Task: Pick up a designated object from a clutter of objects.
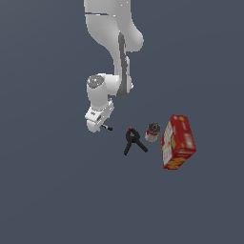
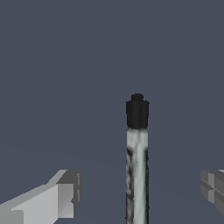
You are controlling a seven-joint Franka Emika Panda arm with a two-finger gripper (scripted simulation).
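**Caller:** Which way is the stick lying?

**Me:** In my wrist view the pen-like stick [image 2: 137, 170] is one straight line, its long axis running from the near edge of the picture away from my wrist. The black end is the far end. The other end is cut off by the frame edge.

**Caller:** And from outside?

**Me:** In the exterior view only a short dark piece of the stick [image 1: 106, 127] shows on the floor, poking out from under my gripper [image 1: 95, 126] toward the exterior view's right and slightly down. The rest is hidden by my hand.

**Caller:** How does it look up close?

**Me:** Slim and round. A pale grey-white body with mottled darker streaks along its length, then a black cap slightly wider than the body, with a small stepped tip.

**Caller:** And your hand?

**Me:** Spread wide. One finger [image 2: 52, 197] is off to one side of the stick, the other [image 2: 213, 186] off to the opposite side, grey floor showing between each and the stick. Neither pad touches it. The stick lies between them, nearer the middle than either finger.

**Caller:** Where is the rest of the pile?

**Me:** All toward the exterior view's right. The black spring clamp [image 1: 134, 141] comes first, handles splayed downward in the picture, near the stick but apart. Just past it stands the small can [image 1: 153, 132] with its dark lid, and beside that the red box [image 1: 178, 141], tilted.
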